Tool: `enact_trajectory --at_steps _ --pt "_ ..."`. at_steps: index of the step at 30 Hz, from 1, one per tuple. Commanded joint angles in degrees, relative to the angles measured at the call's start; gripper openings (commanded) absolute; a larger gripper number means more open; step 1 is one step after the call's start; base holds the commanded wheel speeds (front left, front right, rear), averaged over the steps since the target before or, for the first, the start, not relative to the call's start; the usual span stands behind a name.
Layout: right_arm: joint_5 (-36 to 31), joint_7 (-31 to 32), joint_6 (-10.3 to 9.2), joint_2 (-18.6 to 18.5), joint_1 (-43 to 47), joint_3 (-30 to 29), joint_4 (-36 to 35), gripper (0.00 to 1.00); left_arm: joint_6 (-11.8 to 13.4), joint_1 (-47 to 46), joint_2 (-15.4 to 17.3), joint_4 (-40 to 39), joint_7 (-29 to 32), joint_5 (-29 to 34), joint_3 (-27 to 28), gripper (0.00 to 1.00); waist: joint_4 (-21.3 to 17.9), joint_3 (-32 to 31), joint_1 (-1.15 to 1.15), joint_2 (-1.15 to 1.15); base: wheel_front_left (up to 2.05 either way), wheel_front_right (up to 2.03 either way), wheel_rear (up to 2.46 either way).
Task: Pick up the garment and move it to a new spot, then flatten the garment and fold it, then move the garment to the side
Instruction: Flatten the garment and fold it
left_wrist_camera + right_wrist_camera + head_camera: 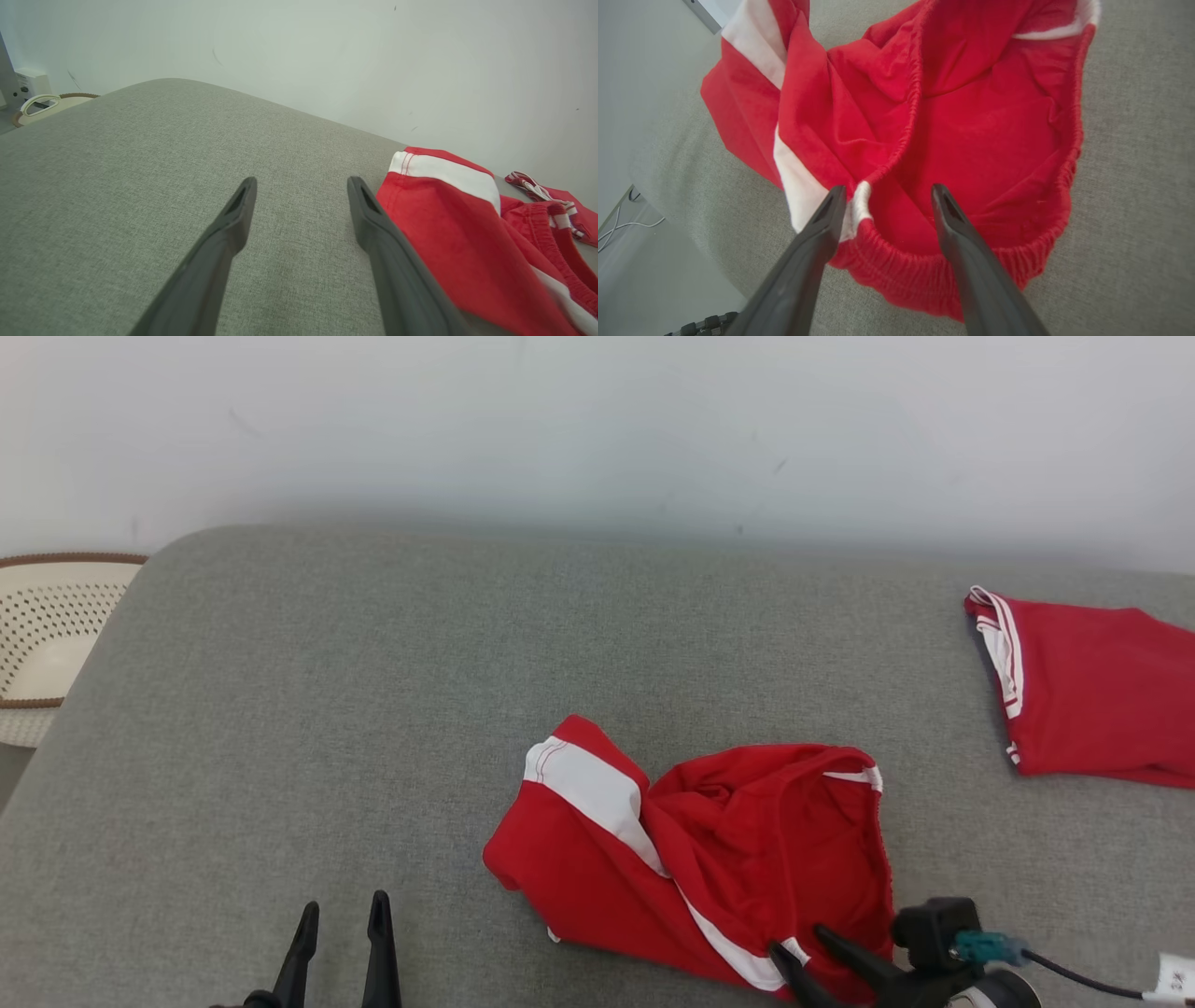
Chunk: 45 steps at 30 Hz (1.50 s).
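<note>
garment [709,859]: crumpled, well left of folded red piece [1092,691] | right gripper [798,941]: parted over elastic waistband, nothing pinched | left gripper [344,903]: parted, empty, further left | next: press down, pinch both waistband layers before lifting

No writing can be read — the white tag [1178,976] on the cable [1083,975] bears marks too small to tell.

Bright, even, diffuse light in all views; no glare. Soft grey shadow band at base of wall [597,429], above surface [327,709], in head view. Faint shadows in garment [980,140] folds; red strongly saturated. Wrist views wide-angle: surface edge bows, fingers [210,261] near lens loom large, slightly soft. Weave sharp mid-frame
</note>
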Motion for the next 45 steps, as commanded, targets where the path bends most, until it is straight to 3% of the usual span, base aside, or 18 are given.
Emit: enact_trajectory --at_steps 1,2,11,18,30,31,33,40,45 --pt "0.40 0.41 0.01 -0.57 -1.06 0.62 0.00 0.23 -0.12 -0.36 0.03 -0.01 -0.20 -0.06 0.09 1.00 0.30 0.34 0.00 0.00 0.00 0.00 0.00" --pt "0.26 0.00 0.01 -1.00 -1.79 0.68 -0.21 0.00 -0.10 -0.37 0.02 0.01 -0.20 -0.04 0.19 1.00 0.37 0.44 0.00 0.00 0.00 0.00 0.00" --pt "-2.33 -8.05 0.01 -1.45 -3.38 -3.53 -1.09 0.00 0.36 0.16 0.04 -0.25 -0.20 -0.19 1.06 1.00 -0.47 0.46 0.00 0.00 0.00 0.00 0.00" --pt "-1.47 -16.99 0.01 0.26 2.51 -9.76 -4.89 0.00 0.56 -0.10 0.03 -0.59 -0.20 -0.50 1.03 1.00 -1.90 0.85 0.00 0.00 0.00 0.00 0.00" --pt "4.54 -15.96 0.01 -0.50 8.66 -11.17 -3.07 0.00 0.05 -0.78 0.03 -0.10 -0.20 0.15 1.50 1.00 -4.56 1.48 0.00 0.00 0.00 0.00 0.00" --pt "4.47 -16.76 0.01 -0.32 8.39 -11.42 -3.06 0.24 -0.07 -0.83 0.03 0.01 -0.20 0.24 1.51 1.00 -4.68 1.47 0.00 0.00 0.00 0.00 0.00" --pt "5.36 -17.99 0.01 0.45 8.10 -11.58 -3.05 1.00 -0.26 -0.86 0.04 0.16 -0.20 0.44 1.57 1.00 -4.96 1.36 0.00 0.00 0.00 0.00 0.00" --pt "3.47 -22.76 0.01 1.64 7.23 -13.19 -3.98 1.00 -1.11 -1.72 0.03 0.99 -0.20 0.94 0.97 1.00 -5.63 1.09 0.00 0.00 0.00 0.00 0.00" --pt "-0.34 -24.40 0.01 4.04 6.34 -13.73 -4.61 1.00 -3.58 -3.76 0.03 2.93 -0.20 2.21 -0.83 1.00 -6.76 0.92 0.00 0.00 0.00 0.00 0.00"
